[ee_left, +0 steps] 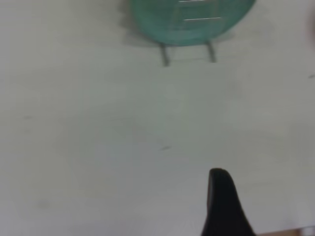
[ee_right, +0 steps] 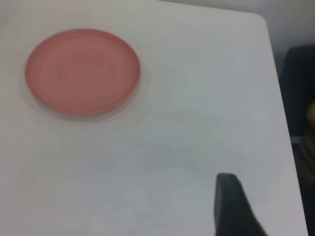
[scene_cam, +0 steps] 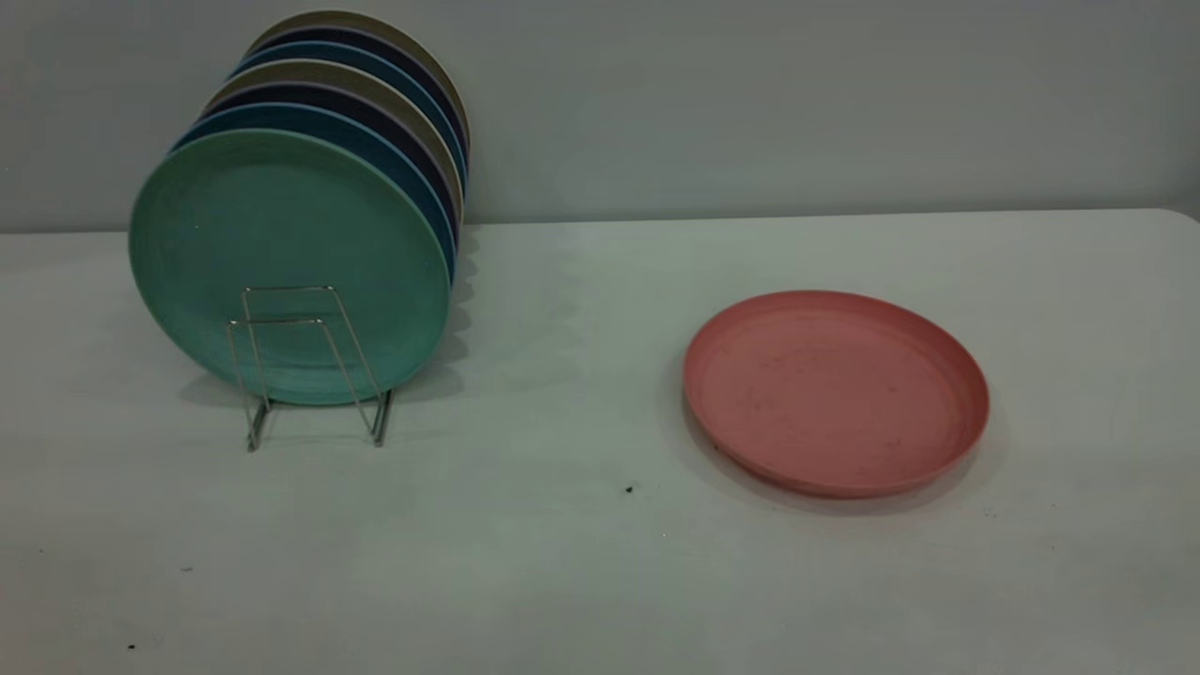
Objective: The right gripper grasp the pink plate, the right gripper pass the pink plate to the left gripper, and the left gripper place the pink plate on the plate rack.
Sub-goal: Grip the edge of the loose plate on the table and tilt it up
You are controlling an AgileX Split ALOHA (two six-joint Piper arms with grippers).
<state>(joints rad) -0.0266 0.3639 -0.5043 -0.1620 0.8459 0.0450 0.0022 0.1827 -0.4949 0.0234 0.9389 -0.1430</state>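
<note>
The pink plate (scene_cam: 834, 389) lies flat on the white table at the right; it also shows in the right wrist view (ee_right: 82, 71). The plate rack (scene_cam: 309, 366), thin silver wire, stands at the left and holds a row of upright plates, a teal-green plate (scene_cam: 286, 262) at the front. The rack's front feet (ee_left: 187, 51) show in the left wrist view. Neither gripper shows in the exterior view. Only a black part of my left gripper (ee_left: 222, 206) shows, above bare table well short of the rack. Only a black part of my right gripper (ee_right: 232, 206) shows, above bare table away from the pink plate.
Behind the teal-green plate stand several blue, dark and beige plates (scene_cam: 375, 103). A grey wall (scene_cam: 750, 94) runs behind the table. The table's rounded corner (ee_right: 261, 19) and side edge lie near my right gripper, with a dark object (ee_right: 300, 93) beyond.
</note>
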